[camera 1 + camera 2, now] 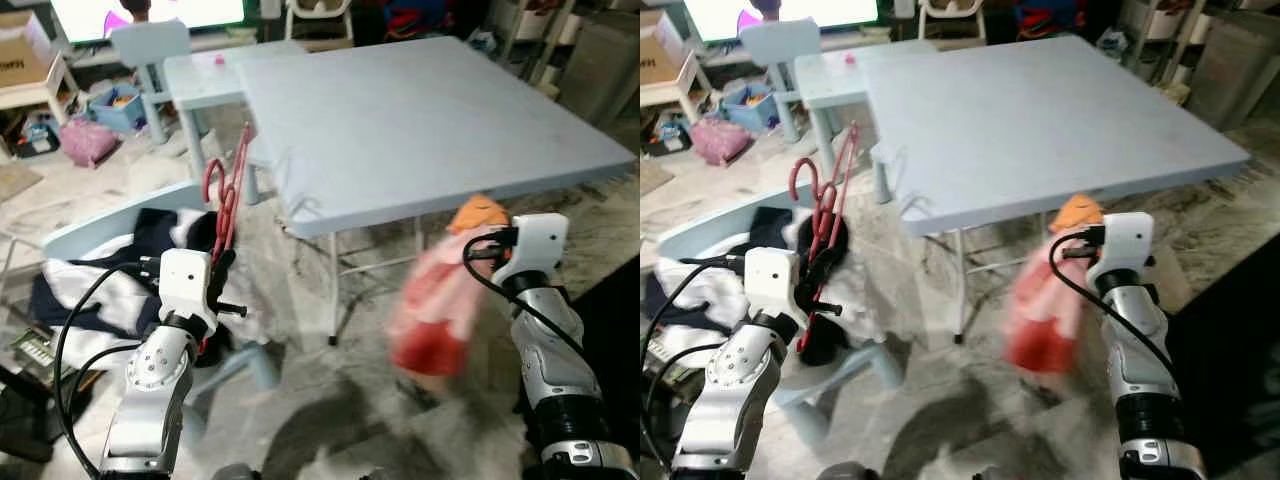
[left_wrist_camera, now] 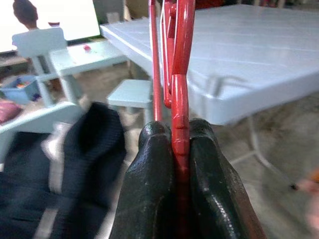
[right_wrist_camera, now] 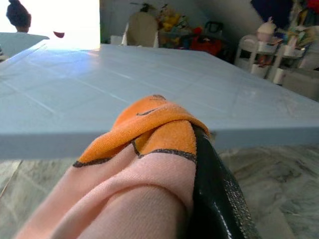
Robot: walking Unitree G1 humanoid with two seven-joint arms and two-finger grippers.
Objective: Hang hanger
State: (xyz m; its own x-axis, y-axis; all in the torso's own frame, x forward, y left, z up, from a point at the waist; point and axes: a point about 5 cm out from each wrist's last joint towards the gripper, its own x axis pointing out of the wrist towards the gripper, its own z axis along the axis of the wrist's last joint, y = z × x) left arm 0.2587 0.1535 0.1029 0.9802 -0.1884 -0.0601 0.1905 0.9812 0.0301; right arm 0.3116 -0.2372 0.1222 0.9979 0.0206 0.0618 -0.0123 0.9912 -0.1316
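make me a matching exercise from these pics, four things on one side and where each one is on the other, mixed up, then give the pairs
Things
1. red hangers
2. pink and orange garment
3. pale blue folding table
4. dark and white clothes

Places
A. piled on the small pale blue chair at the robot's left
B. pinched between the fingers of the left gripper
C. standing ahead of the robot, its near edge lower than both grippers
D. draped over the right gripper, hanging below the table's edge

Pairs: 1-B, 2-D, 3-C, 4-A
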